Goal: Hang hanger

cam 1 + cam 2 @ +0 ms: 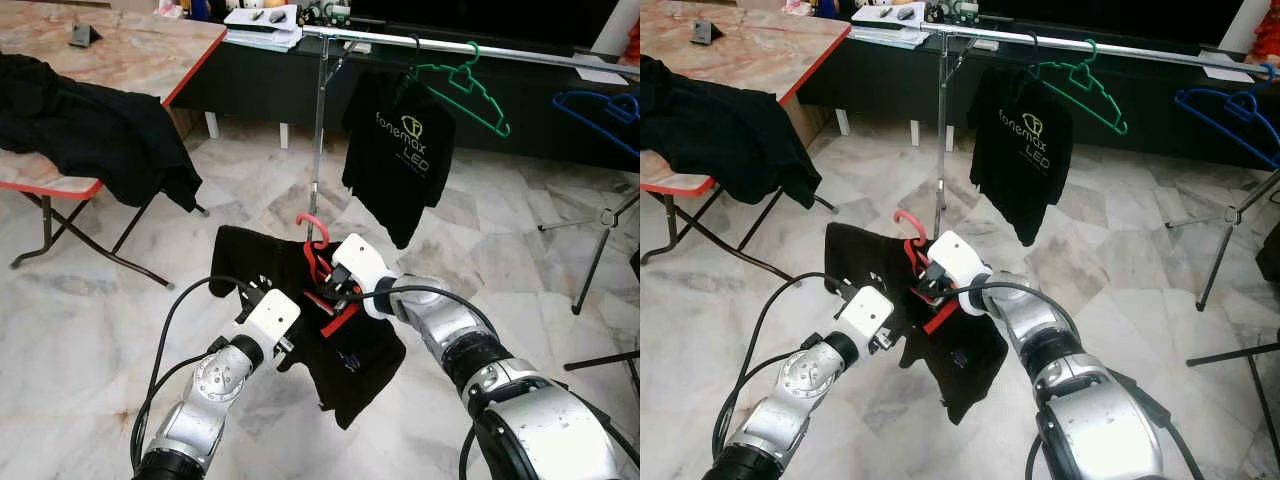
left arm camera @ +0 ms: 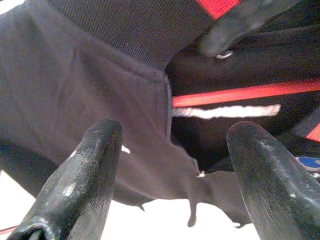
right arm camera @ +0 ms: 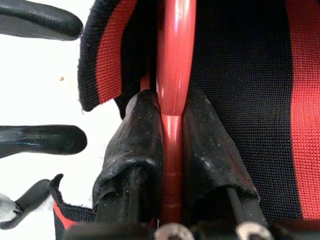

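A red hanger (image 1: 312, 229) carries a black shirt (image 1: 352, 362) with red trim, held up over the floor in front of me. My right gripper (image 3: 171, 131) is shut on the hanger's red neck (image 3: 172, 75), just under the hook. Beside the shirt's left shoulder, my left gripper (image 2: 170, 175) is open, its two fingertips (image 2: 90, 165) spread with the shirt's black cloth (image 2: 100, 85) just beyond them. The silver clothes rail (image 1: 480, 46) runs across the back, above and beyond the hanger.
On the rail hang a black printed shirt (image 1: 400, 150), an empty green hanger and a blue hanger (image 1: 600, 110). The rail's upright pole (image 1: 319, 130) stands just behind the red hanger. A folding table (image 1: 130, 55) with dark clothes (image 1: 90, 135) is on the left, and a tripod (image 1: 600, 240) on the right.
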